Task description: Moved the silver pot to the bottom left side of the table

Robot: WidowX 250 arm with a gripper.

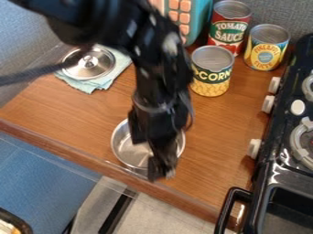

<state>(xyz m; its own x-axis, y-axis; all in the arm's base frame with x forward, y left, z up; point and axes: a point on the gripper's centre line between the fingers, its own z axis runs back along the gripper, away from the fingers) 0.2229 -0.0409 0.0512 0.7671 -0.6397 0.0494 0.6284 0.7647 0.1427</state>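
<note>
The black gripper [161,167] hangs down over the right part of the silver pot [125,148], its tip by the pot's near rim. The pot stands upright close to the front edge of the wooden table [73,119], left of the table's middle. Its left side and part of its inside show, while the arm hides much of the right side. Whether the gripper touches the pot I cannot tell.
A silver lid [89,64] lies on a light blue cloth [110,78] at the back left. Behind the gripper stand a corn can [211,82], a tomato sauce can [229,29] and a pineapple can [266,48]. The black stove [278,157] borders the right side.
</note>
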